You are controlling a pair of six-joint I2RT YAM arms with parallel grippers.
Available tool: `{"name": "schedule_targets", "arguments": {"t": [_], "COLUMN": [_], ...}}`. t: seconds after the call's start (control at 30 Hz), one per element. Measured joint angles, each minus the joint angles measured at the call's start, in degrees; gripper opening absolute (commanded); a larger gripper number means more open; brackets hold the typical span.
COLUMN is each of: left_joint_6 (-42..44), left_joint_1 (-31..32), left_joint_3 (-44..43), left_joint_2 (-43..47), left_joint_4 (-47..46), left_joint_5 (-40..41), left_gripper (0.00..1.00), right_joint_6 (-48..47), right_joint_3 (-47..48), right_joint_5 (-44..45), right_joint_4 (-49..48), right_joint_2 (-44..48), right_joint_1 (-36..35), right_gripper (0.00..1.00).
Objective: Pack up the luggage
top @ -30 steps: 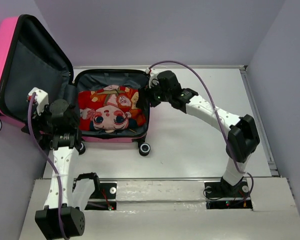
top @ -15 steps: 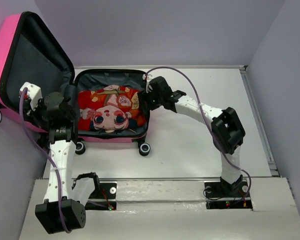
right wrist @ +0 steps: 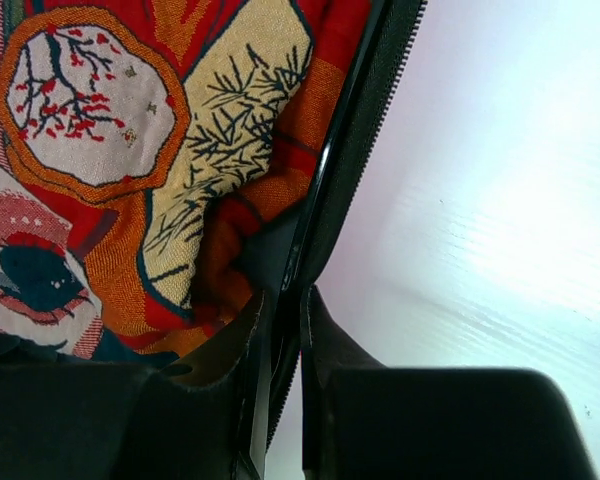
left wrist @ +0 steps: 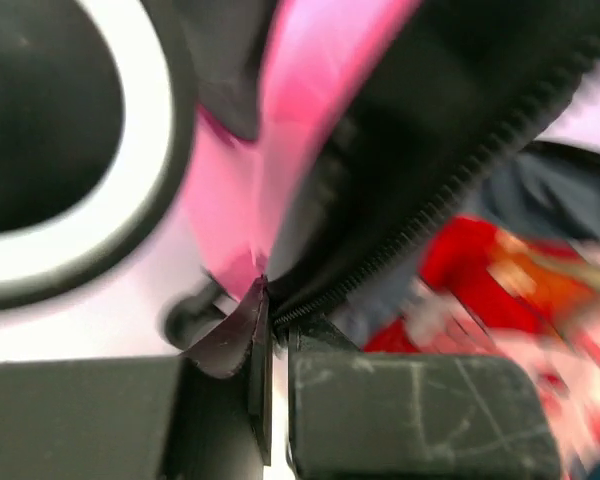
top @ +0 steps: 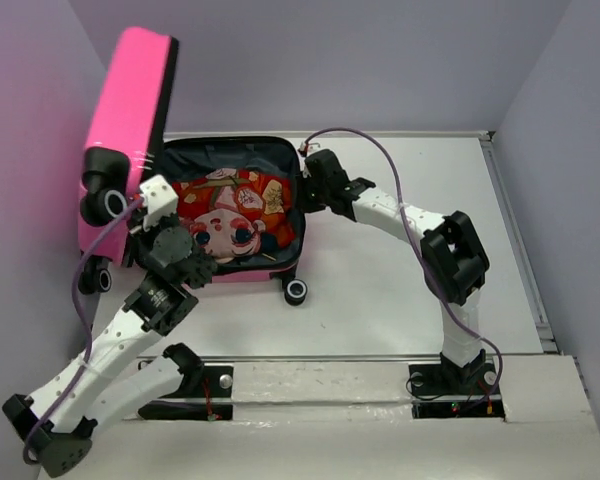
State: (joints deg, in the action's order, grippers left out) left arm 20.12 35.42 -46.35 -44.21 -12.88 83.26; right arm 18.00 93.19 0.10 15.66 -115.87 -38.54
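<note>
Top external view: a small bright pink hard-shell suitcase (top: 130, 110) sits open on the white bench (top: 400, 300), its lid tilted up at left and a red cartoon-face cloth (top: 230, 215) in its dark-lined base. The right claw (right wrist: 280, 310) pinches the base's right zipper rim. The left claw (left wrist: 270, 330), blurred, seemingly pinches the lid's edge.

No text, label, brand, number or sign can be read, neither on the pink luggage (top: 130, 110) nor on the red cloth (top: 250, 195) inside it, which bears only pictures.
</note>
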Motion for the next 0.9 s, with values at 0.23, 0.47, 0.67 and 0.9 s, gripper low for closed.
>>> {"name": "schedule_targets", "arguments": {"t": [0.23,0.47,0.67,0.9], "left_joint_6": [1.7,-4.9,-11.4,-15.4], "left_joint_1": [29.4,42.7,47.3,47.5], "left_joint_3": [1.2,0.3,-12.0,-24.3], "left_joint_2": [-4.9,-16.0,-19.5,-17.2], "left_joint_4": [4.6,10.3,7.8,4.6], "left_joint_5": [4.3,3.7,-2.6,-12.4], "left_gripper": [0.06,0.20,0.83,0.89], "right_joint_6": [2.5,4.3,3.8,2.7], "right_joint_3": [-6.7,-17.0,-24.9,-26.5], "right_joint_5": [-2.2,-9.6,-13.4,-16.4], "right_joint_4": [-7.2,-13.8,-14.7,-11.9], "right_joint_2": [2.7,7.8,14.1,16.0], "right_joint_1": [1.6,7.2,13.7,20.2], "right_gripper": [0.07,0.07,0.44,0.78]}}
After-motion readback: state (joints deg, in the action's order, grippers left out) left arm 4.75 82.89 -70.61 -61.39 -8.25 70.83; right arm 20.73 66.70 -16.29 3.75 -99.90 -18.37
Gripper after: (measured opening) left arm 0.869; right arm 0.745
